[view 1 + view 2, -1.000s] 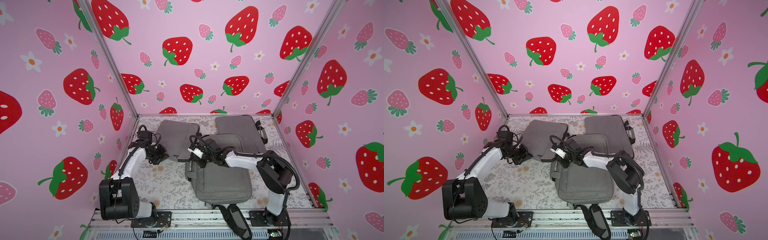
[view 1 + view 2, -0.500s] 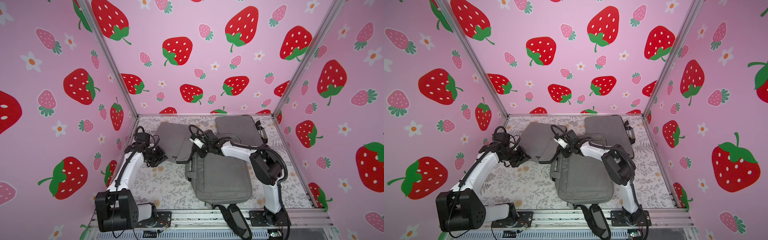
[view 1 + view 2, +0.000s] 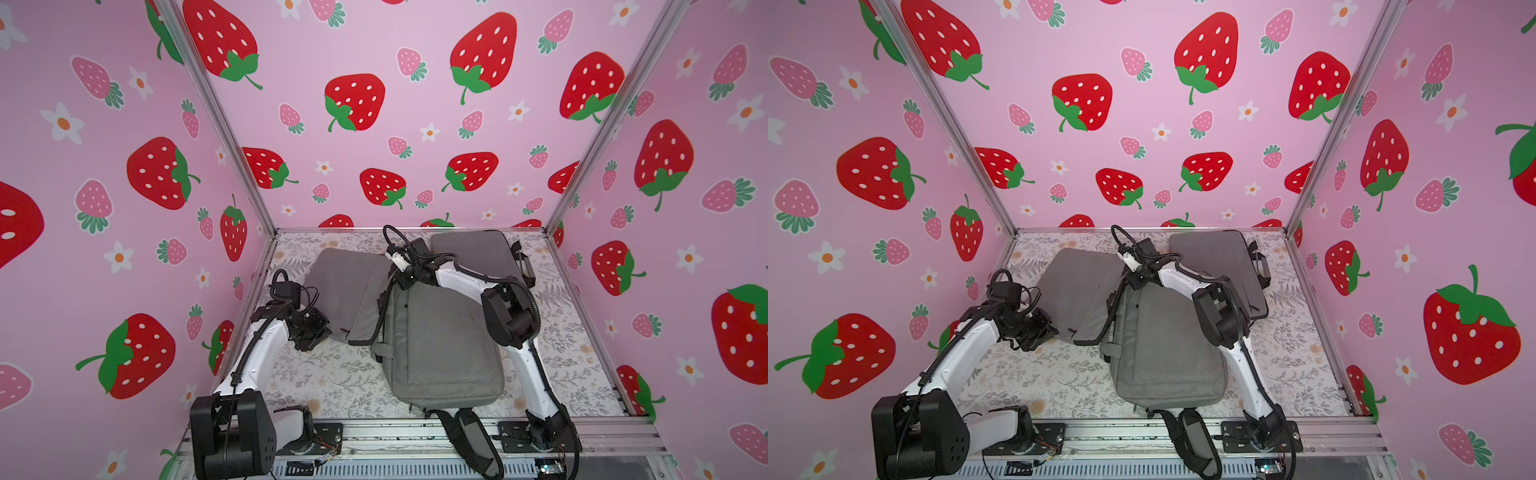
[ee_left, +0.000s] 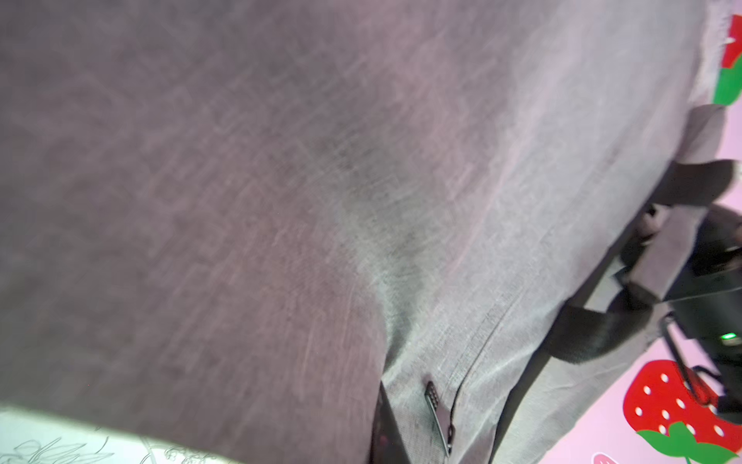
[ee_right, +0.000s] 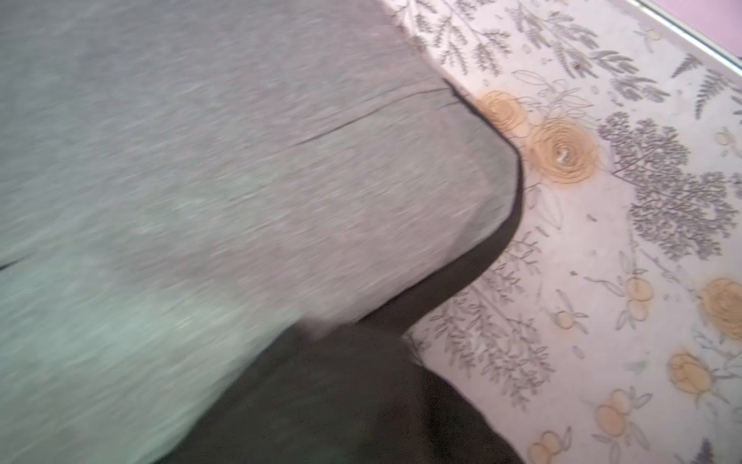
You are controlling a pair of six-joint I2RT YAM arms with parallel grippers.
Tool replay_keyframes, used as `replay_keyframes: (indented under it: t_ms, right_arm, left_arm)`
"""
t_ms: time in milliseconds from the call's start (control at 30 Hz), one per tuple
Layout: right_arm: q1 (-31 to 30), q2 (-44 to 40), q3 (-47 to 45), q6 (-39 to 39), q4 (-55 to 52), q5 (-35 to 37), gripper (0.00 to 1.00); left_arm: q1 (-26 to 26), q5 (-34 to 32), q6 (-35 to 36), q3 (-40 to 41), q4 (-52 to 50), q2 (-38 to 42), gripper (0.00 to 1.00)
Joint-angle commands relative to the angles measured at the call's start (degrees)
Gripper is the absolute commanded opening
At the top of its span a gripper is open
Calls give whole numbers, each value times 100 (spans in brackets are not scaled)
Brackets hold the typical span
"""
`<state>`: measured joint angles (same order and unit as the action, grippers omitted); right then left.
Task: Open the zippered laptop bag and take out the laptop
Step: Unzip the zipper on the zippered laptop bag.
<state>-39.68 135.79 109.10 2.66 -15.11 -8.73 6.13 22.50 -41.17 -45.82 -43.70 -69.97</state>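
laptop bag (image 3: 440,345), long axis near-to-far

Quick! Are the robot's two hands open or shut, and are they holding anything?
Left gripper: shut, beside the laptop bag flap; hold unclear.
Right gripper: shut, at the flap's edge; hold unclear.

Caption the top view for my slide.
Left gripper and right gripper flank the raised black-edged flap of a grey fabric laptop bag on a floral-print tabletop.
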Motion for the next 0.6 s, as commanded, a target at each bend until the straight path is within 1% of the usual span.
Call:
replay_keyframes:
  t_ms: [0,200,300,400,500,567]
  right_arm:
    - [490,186,590,-85,11,852,0]
    - [549,658,1267,-126,235,767,0]
    - [567,867,1509,-166,518,564,0]
    - [567,938,1590,-230,809,175,2]
    - [567,919,1562,-207,970,-163,3]
    - [570,844,1499,-179,992,-424,5]
  left_arm:
    - [81,-651,-143,228,-500,64,0]
    - [81,-719,-140,425,-315,-205,0]
    - [81,-792,-55,382,-313,-338,0]
    - [73,-873,29,317,-358,-460,0]
    - [81,-894,80,286,-368,-506,4]
    - [73,-866,108,276,-376,-532,17]
